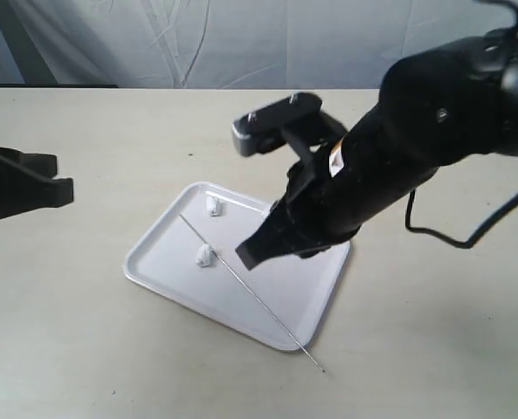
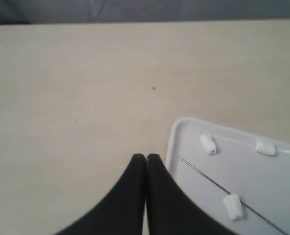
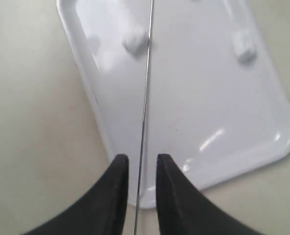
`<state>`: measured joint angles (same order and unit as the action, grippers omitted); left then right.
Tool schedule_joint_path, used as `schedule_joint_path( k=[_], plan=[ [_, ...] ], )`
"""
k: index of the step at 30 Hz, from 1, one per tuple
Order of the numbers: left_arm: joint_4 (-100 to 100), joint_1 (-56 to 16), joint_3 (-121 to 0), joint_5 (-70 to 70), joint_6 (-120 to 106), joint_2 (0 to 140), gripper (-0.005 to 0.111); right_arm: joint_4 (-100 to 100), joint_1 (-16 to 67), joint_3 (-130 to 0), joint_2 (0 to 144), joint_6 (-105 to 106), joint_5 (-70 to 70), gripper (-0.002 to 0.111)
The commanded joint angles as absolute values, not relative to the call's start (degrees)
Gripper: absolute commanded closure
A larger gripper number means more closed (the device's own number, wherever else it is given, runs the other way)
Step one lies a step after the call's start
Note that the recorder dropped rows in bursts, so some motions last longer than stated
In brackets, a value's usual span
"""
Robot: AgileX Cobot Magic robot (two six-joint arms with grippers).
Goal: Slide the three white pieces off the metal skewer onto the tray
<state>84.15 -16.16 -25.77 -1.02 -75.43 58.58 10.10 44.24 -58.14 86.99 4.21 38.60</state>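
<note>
The white tray (image 1: 176, 275) lies mid-table. Across it lies the thin metal skewer (image 1: 250, 292), one end past the near rim on the table. Three white pieces (image 2: 208, 144) (image 2: 265, 147) (image 2: 233, 206) rest on the tray. One piece (image 1: 205, 256) lies against the skewer, and I cannot tell whether it is threaded on it. Another piece (image 1: 213, 206) sits near the far rim. The third is hidden behind the right arm in the exterior view. My right gripper (image 3: 140, 157) (image 1: 248, 256) is open over the tray, its fingers well above the skewer (image 3: 145, 98). My left gripper (image 2: 145, 156) (image 1: 62, 179) is shut and empty, left of the tray.
The tray (image 2: 170, 147) has a low rim, and its corner lies well below and to the right of the left fingertips. Bare beige tabletop (image 1: 84, 349) surrounds the tray. A grey backdrop (image 1: 197, 35) hangs behind the table. A black cable (image 1: 442, 236) trails from the right arm.
</note>
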Motion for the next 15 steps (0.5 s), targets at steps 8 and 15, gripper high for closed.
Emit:
schedule_joint_path(
  k=[8, 15],
  plan=[
    [87.5, -16.2, -19.7, 9.5, -75.5, 30.0, 0.107, -3.8, 44.1, -55.7, 66.7, -4.4, 33.7, 0.088],
    [88.3, -16.2, -12.9, 13.7, -68.7, 24.8, 0.107, -20.6, 44.1, -48.7, 54.3, -19.8, 35.5, 0.088]
  ],
)
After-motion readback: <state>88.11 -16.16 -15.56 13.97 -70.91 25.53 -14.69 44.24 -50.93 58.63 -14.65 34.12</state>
